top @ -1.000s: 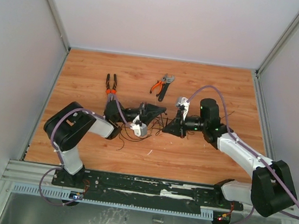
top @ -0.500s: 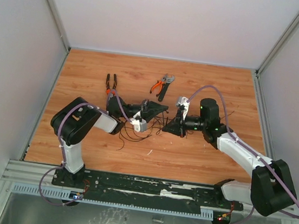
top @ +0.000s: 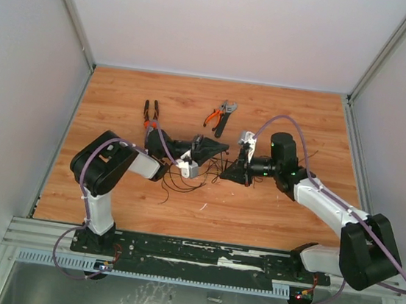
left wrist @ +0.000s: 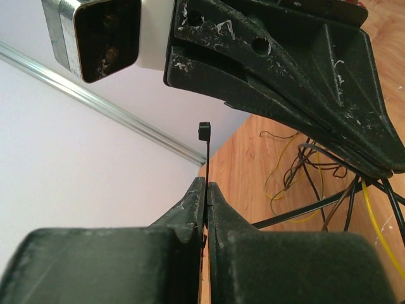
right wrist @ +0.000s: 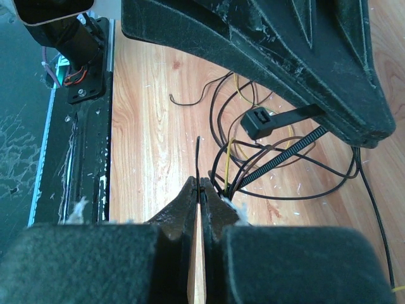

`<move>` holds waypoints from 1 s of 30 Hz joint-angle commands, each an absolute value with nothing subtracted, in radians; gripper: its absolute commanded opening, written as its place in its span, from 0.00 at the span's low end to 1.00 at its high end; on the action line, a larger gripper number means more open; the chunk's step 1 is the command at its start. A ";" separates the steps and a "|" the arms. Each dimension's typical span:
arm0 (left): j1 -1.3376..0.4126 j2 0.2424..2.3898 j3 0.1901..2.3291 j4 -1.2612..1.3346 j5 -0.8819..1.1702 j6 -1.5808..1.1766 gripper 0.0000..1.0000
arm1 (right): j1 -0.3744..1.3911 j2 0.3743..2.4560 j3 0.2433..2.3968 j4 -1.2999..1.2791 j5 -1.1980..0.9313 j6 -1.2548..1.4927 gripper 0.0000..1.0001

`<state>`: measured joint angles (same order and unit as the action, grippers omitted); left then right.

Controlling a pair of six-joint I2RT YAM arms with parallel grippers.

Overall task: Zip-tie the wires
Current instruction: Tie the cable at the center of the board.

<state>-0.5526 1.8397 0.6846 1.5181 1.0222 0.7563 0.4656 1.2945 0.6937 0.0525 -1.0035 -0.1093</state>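
Note:
The wires lie in loose loops on the wooden table between the two arms; they also show in the left wrist view and the right wrist view. The zip tie is a ribbed black strip with its square head above the loops. My left gripper is shut on the strip just below the head. My right gripper is shut on a thin black end that looks like the zip tie's tail. In the top view the left gripper and the right gripper sit close together.
Black-and-orange long-nose pliers lie at the back left of the table. Orange-handled cutters lie at the back middle. A rail runs along the near edge. White walls enclose three sides.
The left arm's elbow has swung up and in, and its gripper has shifted slightly right toward the right gripper. The right arm has barely moved.

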 commanded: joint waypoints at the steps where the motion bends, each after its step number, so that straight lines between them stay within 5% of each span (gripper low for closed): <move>1: -0.534 1.839 0.713 1.700 1.028 0.752 0.00 | 0.457 1.308 0.718 0.025 -1.067 -0.124 0.00; 30: -0.537 1.833 0.703 1.723 1.023 0.746 0.00 | 0.419 1.350 0.731 0.044 -1.111 -0.123 0.00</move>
<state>-0.5465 1.8397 0.6849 1.5219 1.0416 0.7357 0.4240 1.3415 0.7025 0.0574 -1.0710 -0.1131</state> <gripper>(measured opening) 0.032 0.006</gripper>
